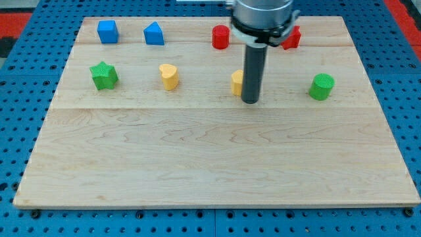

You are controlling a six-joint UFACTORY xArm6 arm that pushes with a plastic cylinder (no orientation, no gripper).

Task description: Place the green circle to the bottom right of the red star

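Rod only, no jaws to part or close. My tip (250, 101) resting on the bench (197, 164) beside a half-hidden yellow block (237, 81). Farther right, well apart, green circle (321, 87): likely light, rigid, easy-sliding (push on its side wall). Already below-right of red star (293, 37), though somewhat far.

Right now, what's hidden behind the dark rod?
Behind the rod sits a yellow block; only its left edge shows, so its shape is covered. Higher up, the arm's housing hides part of the red star. My tip rests on bare board.
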